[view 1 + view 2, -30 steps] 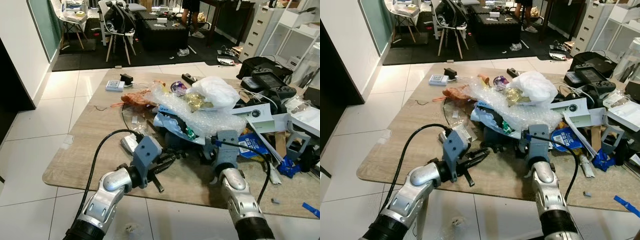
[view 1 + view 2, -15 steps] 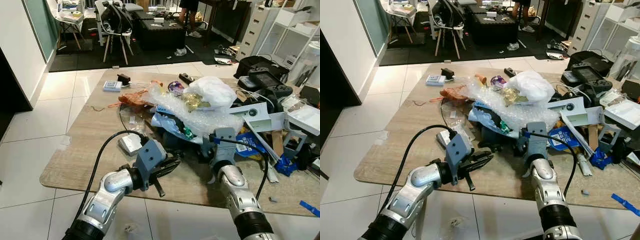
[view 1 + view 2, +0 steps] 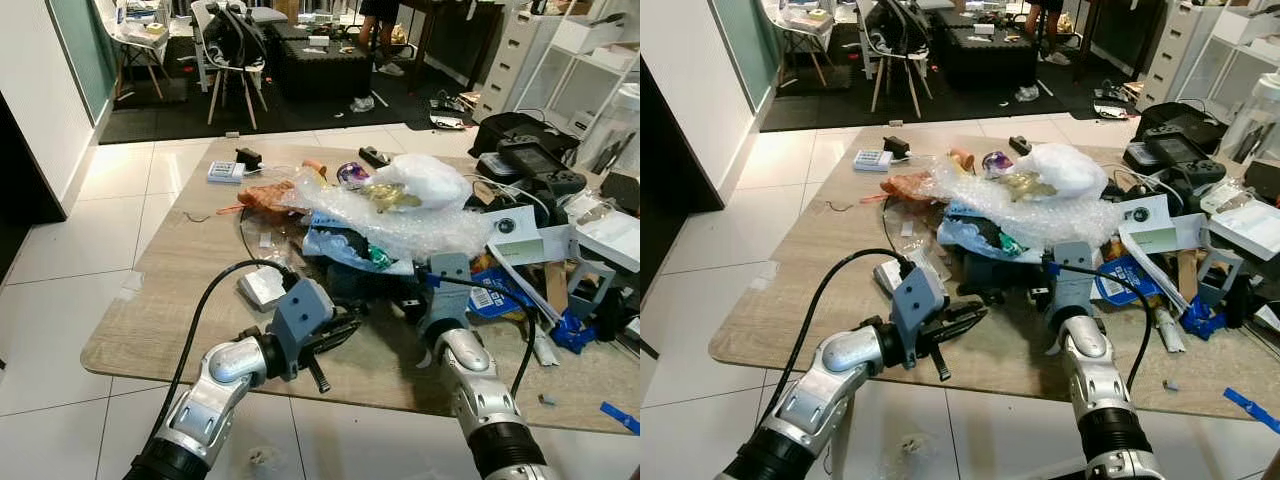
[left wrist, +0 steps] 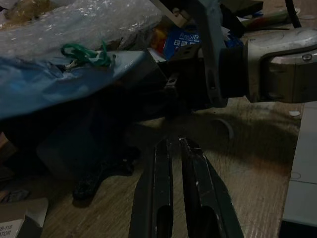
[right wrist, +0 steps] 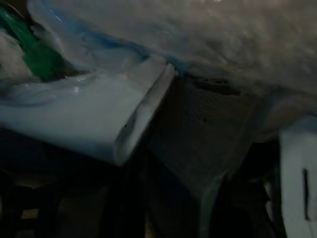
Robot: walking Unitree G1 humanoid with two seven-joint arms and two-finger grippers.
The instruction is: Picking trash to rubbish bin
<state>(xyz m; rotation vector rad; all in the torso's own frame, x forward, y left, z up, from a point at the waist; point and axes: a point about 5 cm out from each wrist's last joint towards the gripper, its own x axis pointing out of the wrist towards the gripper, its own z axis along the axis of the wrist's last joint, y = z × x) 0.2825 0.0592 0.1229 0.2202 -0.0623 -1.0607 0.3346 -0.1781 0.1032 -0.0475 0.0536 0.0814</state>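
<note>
Right gripper [image 3: 413, 305] fingertips buried under the bubble wrap [image 3: 400, 225] pile at frame centre; finger state can't be read. Right wrist view blurred and dark, blue plastic sheet [image 5: 74, 119] barely legible. Left wrist view very dark below the blue sheet. Left arm [image 3: 200, 410] and right arm [image 3: 490, 420] cut off at the bottom edge. Person [image 3: 375, 20] cropped at the top edge.

A low wooden table [image 3: 170, 300] stands on white floor tiles [image 3: 60, 250]. A heap of bubble wrap [image 3: 400, 215] and blue plastic [image 3: 340, 245] covers its middle. At the far left lie a white power strip [image 3: 227, 172] and a black adapter [image 3: 249, 158]. A small white box [image 3: 262, 287] sits near left. Boxes and a blue packet [image 3: 497, 290] crowd the right.
</note>
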